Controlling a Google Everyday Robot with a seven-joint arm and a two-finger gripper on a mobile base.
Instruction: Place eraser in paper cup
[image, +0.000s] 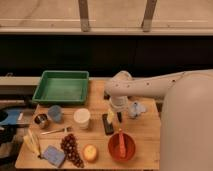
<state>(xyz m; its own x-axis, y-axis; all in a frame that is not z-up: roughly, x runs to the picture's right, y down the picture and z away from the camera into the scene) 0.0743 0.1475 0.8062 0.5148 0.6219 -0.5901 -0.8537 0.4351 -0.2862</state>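
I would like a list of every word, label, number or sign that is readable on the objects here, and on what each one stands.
None can be read.
The eraser, paper cup, green tray and red bowl show no legible marking; any print is too small to tell.
The gripper, close to the eraser, shows no lettering either.

Gripper (116, 116) spread wide by eraser (107, 124); paper cup (81, 118) near.
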